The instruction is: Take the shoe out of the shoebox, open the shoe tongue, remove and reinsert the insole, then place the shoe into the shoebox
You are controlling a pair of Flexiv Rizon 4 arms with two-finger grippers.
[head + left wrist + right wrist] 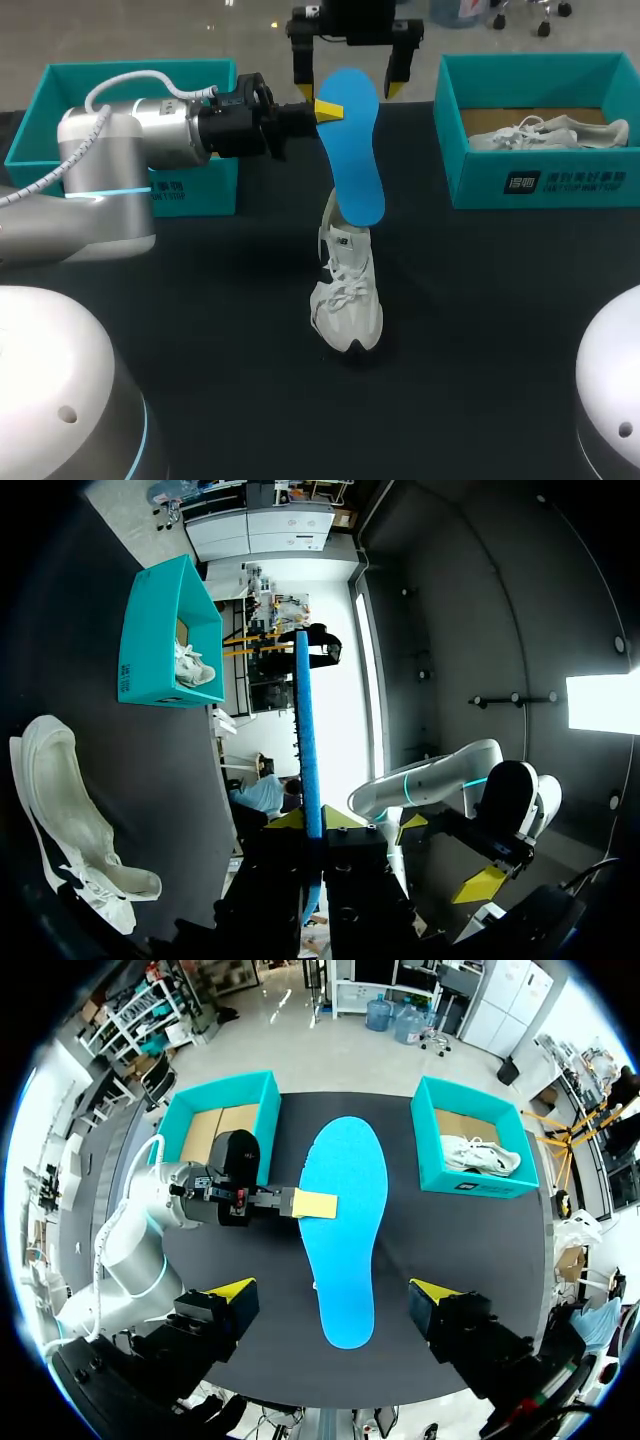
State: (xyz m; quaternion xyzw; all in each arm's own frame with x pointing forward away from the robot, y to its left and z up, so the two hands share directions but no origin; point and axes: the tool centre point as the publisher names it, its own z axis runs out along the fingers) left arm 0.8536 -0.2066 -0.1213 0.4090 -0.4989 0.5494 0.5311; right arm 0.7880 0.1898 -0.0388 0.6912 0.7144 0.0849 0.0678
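The left end effector [325,108] is clamped on the edge of the blue insole [358,150]. The insole is held above the white shoe [348,300], which lies on the surface [200,300] between two teal boxes. The right end effector [348,90] is spread wide and holds nothing.

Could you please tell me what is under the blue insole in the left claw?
A white sneaker stands on the black table, toe and laces showing. The blue insole covers its heel opening, so whether the tip sits inside cannot be seen.
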